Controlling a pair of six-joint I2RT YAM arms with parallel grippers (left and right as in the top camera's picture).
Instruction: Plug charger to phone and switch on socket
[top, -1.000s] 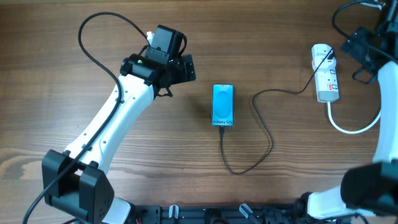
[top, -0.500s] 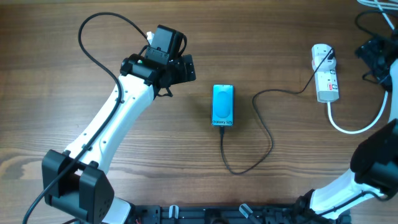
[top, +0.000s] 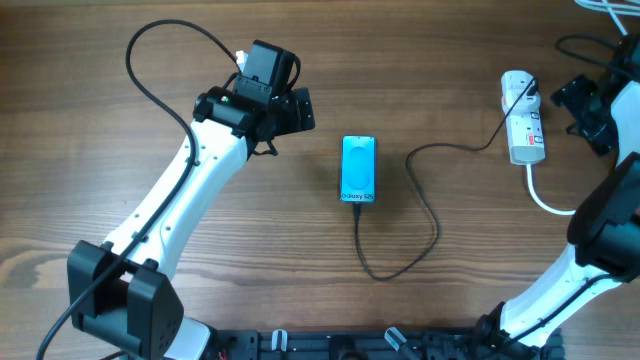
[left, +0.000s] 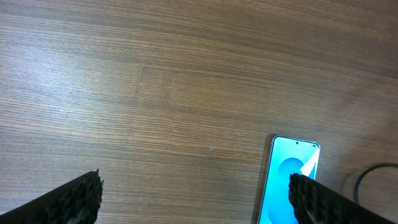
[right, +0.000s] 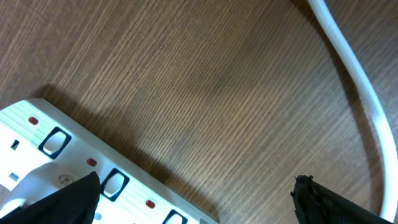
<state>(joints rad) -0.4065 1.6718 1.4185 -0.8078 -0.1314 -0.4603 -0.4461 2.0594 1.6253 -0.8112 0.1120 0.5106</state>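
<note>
White socket (top: 522, 118) at the right of the desk (top: 450, 60) holds the charger (top: 432, 215), which reaches the phone (top: 359, 168). The right tool (top: 584, 110), spread apart, has shifted just beside it, probably for the switch. The left tool (top: 295, 112), also spread, has not moved.

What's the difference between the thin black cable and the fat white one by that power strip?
The charger is thin and black; the cord is thick and white. The charger loops from the socket to the bottom edge of the phone; the cord leaves the socket's other end, curving right. Both lie on the table and join the socket.
</note>
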